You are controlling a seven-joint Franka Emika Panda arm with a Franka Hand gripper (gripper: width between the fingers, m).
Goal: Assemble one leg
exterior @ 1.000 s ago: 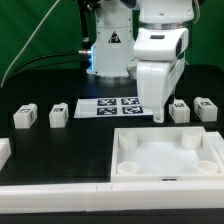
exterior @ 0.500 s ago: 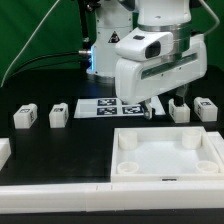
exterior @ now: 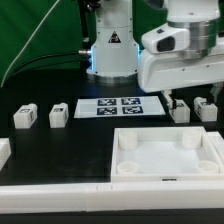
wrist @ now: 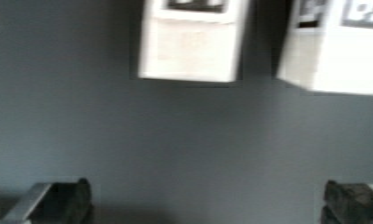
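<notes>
Several small white legs with tags lie on the black table: two at the exterior view's left [exterior: 24, 117] [exterior: 59, 114] and two at its right [exterior: 180, 111] [exterior: 207, 108]. My gripper [exterior: 192, 97] hangs just above the two right legs and touches neither. In the wrist view those two legs [wrist: 188, 42] [wrist: 336, 48] lie ahead of my fingers [wrist: 58, 201], which stand wide apart. Only bare dark table shows between them [wrist: 208, 200]. The gripper is open and empty.
The large white square panel [exterior: 168, 170] with corner holes lies in front of the right legs. The marker board [exterior: 118, 106] lies at the table's middle. A long white bar [exterior: 60, 203] runs along the front edge, and a white block [exterior: 4, 152] sits at the left edge.
The arm has swung toward the exterior view's right, from over the marker board's edge to above the two right legs. The gripper stays open and empty.
</notes>
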